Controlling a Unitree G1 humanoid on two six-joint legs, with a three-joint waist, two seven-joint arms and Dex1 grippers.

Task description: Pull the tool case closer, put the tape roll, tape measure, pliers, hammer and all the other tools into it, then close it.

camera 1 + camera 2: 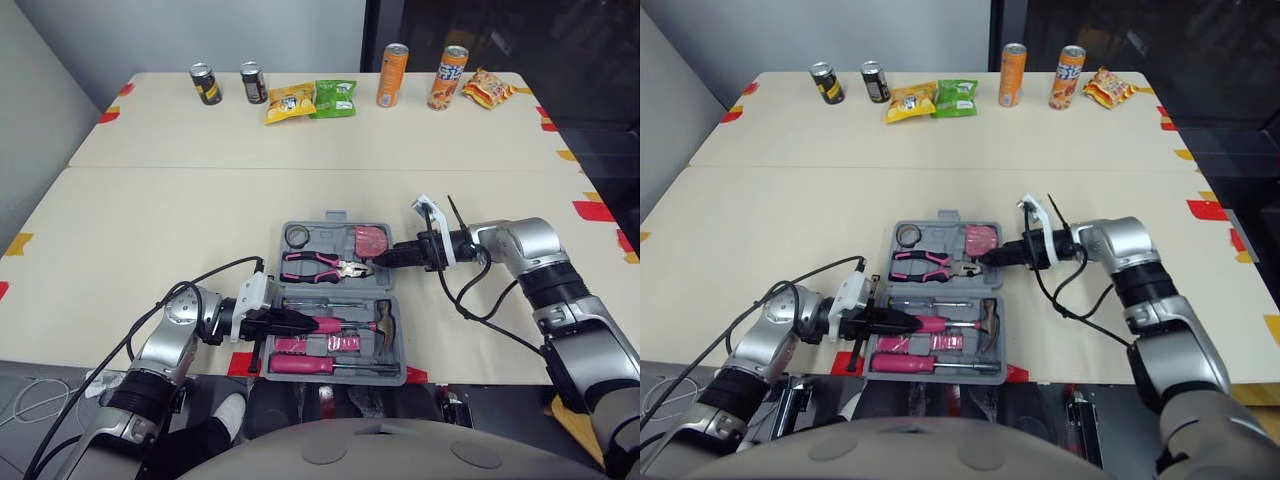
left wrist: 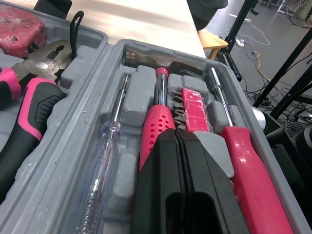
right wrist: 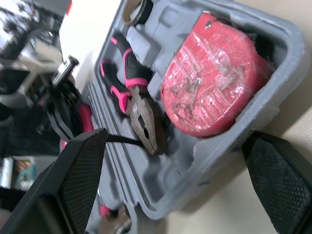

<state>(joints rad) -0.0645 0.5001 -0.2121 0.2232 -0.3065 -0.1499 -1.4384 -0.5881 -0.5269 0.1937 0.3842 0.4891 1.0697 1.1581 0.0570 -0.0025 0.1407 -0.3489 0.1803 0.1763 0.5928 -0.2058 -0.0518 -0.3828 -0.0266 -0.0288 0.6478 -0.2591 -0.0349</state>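
The grey tool case (image 1: 275, 232) lies open at the table's near edge. Its far half holds the tape roll (image 1: 296, 236), the pink-handled pliers (image 1: 318, 266) and the red tape measure (image 3: 207, 78). In the near half lie the hammer (image 2: 157, 122), a clear tester screwdriver (image 2: 105, 161), pink bits (image 2: 195, 108) and a pink screwdriver (image 2: 248, 168). My left gripper (image 2: 178, 135) is shut, its tips resting over the hammer's pink handle. At the case's right side by the tape measure, my right gripper (image 3: 178, 195) is open, and its fingers (image 3: 80, 178) straddle the case wall.
Two dark cans (image 1: 206, 84), snack bags (image 1: 290, 101), two orange cans (image 1: 392, 75) and another bag (image 1: 488, 89) line the table's far edge. Black cables (image 1: 470, 300) loop from my right arm beside the case. Red and yellow tape marks (image 1: 593, 210) dot the table edges.
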